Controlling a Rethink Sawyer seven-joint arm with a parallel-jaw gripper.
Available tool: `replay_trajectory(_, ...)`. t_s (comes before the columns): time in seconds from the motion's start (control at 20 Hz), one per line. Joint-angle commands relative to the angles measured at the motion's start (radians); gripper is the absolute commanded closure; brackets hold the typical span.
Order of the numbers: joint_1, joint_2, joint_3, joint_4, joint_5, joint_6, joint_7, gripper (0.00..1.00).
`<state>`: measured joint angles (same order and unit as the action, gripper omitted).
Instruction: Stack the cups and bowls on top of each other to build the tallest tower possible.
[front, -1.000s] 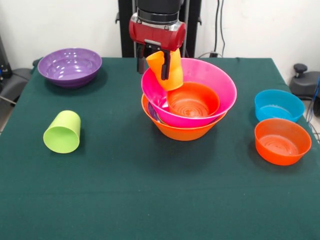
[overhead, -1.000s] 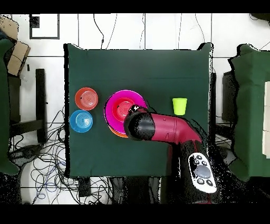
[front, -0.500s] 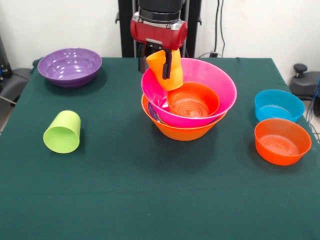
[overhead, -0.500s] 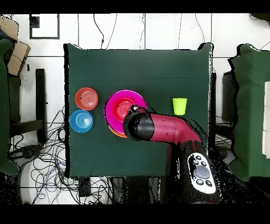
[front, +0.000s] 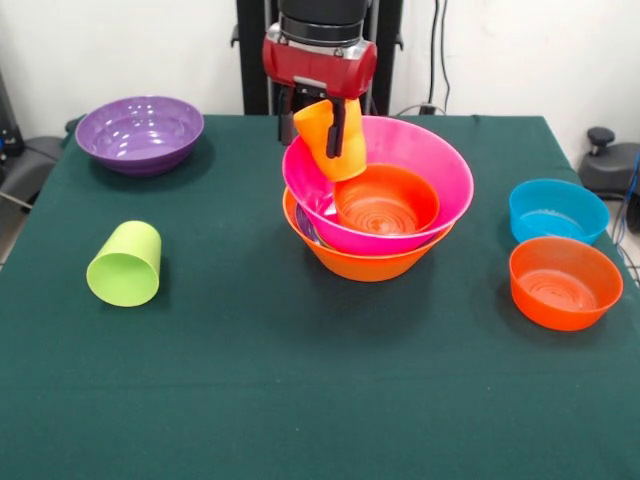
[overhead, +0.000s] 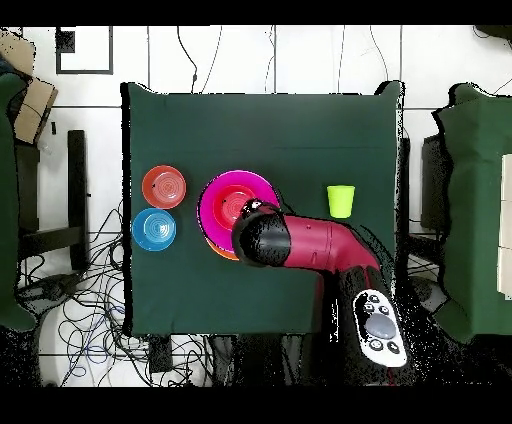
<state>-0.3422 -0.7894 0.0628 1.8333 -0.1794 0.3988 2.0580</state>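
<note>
Purple bowl (front: 139, 132) at far left of the green table (front: 250, 400), upright, alone near the back edge. Lime green cup (front: 126, 264) nearer the front, lying on its side, mouth toward the front view's camera; overhead it shows as a small green patch (overhead: 340, 200) well apart from the pile. Centre: the tower (front: 377, 215), yellow-orange bowl (front: 365, 263) at the base, a sliver of purple at its left rim, pink bowl (front: 400, 160) above, small red-orange bowl (front: 386, 200) nested inside the pink. Gripper (front: 318, 130) clamped on the orange cup (front: 332, 140), which is tilted, over the pink bowl's left rim; can't tell if it touches. Right side: blue bowl (front: 557, 209), then a second red-orange bowl (front: 564, 282) just in front of it, both upright.
</note>
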Motion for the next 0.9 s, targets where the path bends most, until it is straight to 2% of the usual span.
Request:
replay_trajectory(0.05,0.062,-0.010,0.007,-0.019,0.044,0.153,0.113,0.00)
replay_trajectory(0.9,0.086,-0.004,-0.012,-0.009,0.055,0.134,0.107,0.00)
